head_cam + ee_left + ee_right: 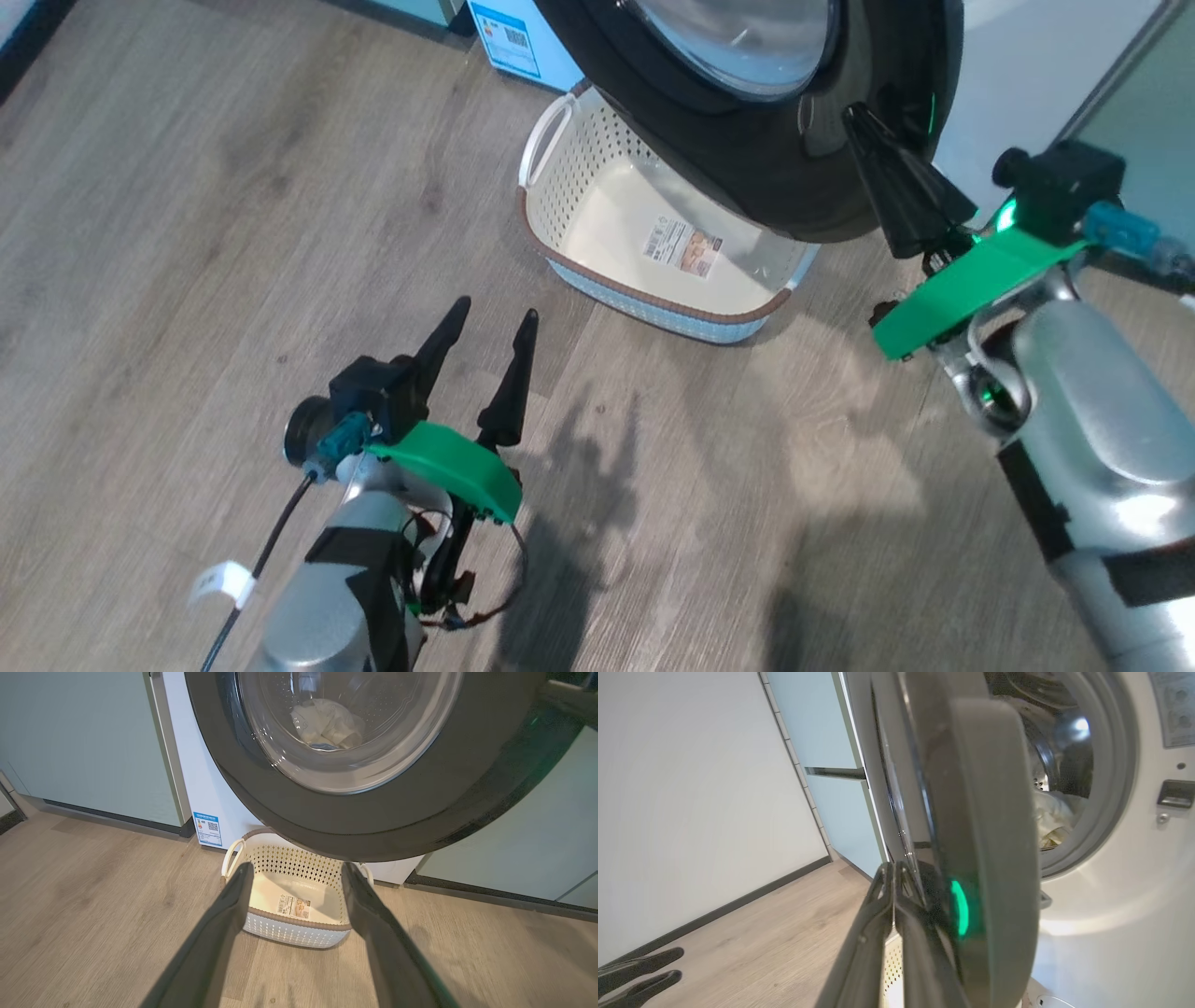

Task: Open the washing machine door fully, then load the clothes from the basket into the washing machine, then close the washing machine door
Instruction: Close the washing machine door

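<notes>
Washing machine door (747, 177) hung half-open, the right gripper (854, 117), fingers shut together and empty, just beside its outer rim, far nearer than the wide-spread left gripper (495, 313).

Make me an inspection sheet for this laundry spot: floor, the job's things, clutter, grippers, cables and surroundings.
Surface: bare wooden floor, shadows on it, no spills seen.
Job's things: door partly open, standing above the basket; basket empty but for its label; clothes lie inside the washing machine.
Clutter: nothing seen.
Grippers: left gripper open over the floor, holding nothing; right gripper shut, tips at the door's black rim, contact cannot be told.
Cables: black cable with a white tag trails behind the left gripper.
Surroundings: pale teal cabinets, white wall.
</notes>
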